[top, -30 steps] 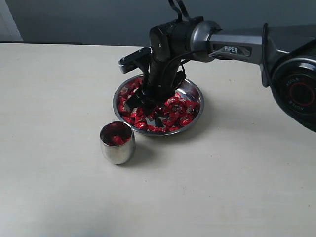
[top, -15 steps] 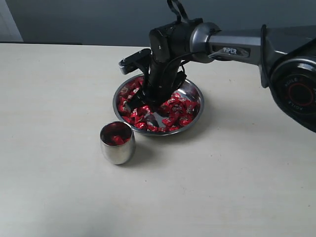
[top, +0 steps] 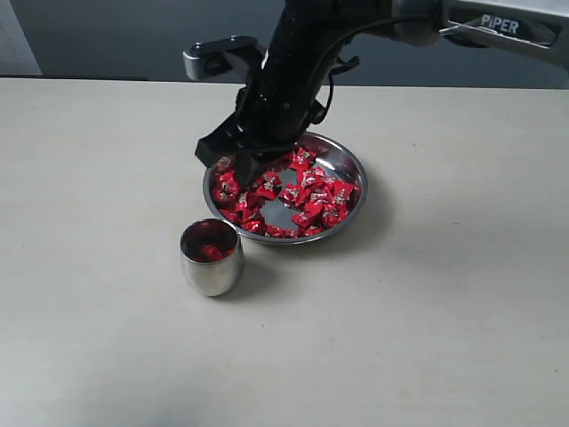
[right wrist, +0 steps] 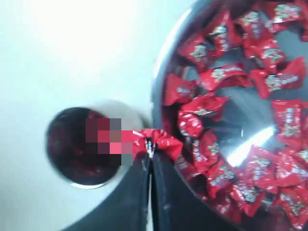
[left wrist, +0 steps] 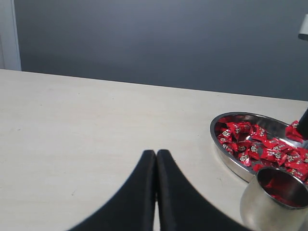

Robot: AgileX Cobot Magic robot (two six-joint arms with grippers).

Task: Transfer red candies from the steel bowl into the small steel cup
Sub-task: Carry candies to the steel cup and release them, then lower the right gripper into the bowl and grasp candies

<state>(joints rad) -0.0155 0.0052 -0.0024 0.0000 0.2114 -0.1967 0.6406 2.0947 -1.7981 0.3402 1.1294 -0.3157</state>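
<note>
1. While the desk [top: 427,338] looks as it did a second ago, the right arm [top: 293,62] has risen from its low reach into the bowl and now stands higher, over the bowl's left side.
2. The bowl [top: 353,169] sits on the same spot in the middle of the desk, and more of its bare bottom shows now that the arm is out of it.
3. The cup [top: 212,267] has not moved: it stands upright just beside the bowl, with red wrappers inside.
4. The right hand [top: 242,169], a second ago spread down among the sweets, is now lifted above the bowl's left rim, its fingers pressed together on one candy.
5. The left hand [left wrist: 156,159] is well above the desk near the cup, fingers together, with nothing between them.
6. The candies [top: 307,200] lie spread across the bowl.
7. The held candy [right wrist: 156,139] is pinched at the right fingertips, over the bowl's rim on the cup's side.
</note>
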